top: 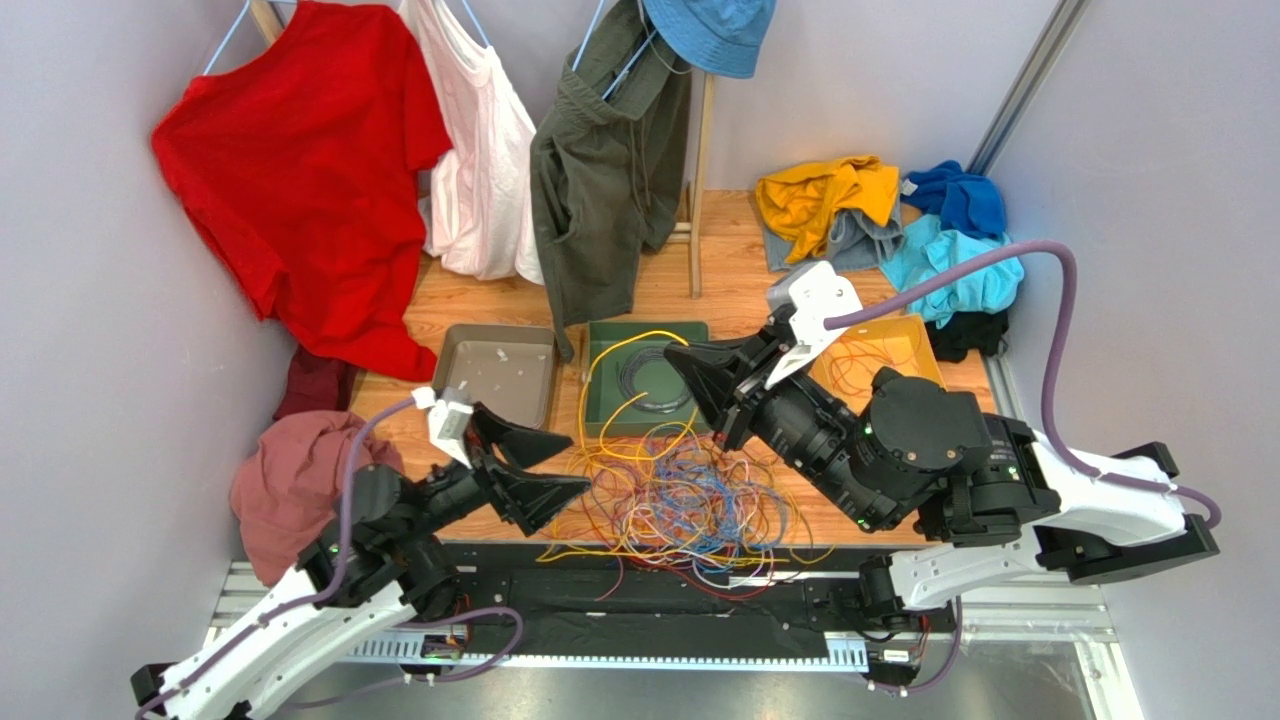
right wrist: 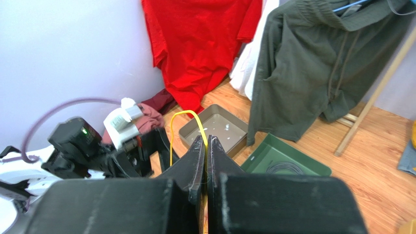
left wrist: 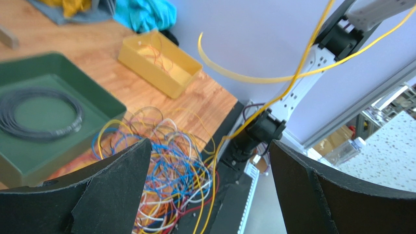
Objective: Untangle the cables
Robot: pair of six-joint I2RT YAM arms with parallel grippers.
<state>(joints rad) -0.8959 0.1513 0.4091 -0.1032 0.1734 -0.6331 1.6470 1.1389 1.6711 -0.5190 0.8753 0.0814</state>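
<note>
You had pale lilac walls (top: 90, 375) around a wooden surface (top: 736, 308). At its far end hung a red shirt (top: 301, 180) and olive trousers (top: 609, 150).

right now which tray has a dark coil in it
The green tray, in the middle: a dark coil lies inside. The grey tray holds no cable, the yellow tray only thin reddish wires.

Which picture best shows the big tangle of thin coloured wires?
Top external: nearly the whole tangle of thin coloured wires lies in view. Left wrist crops it. Right wrist shows only one yellow strand.
</note>
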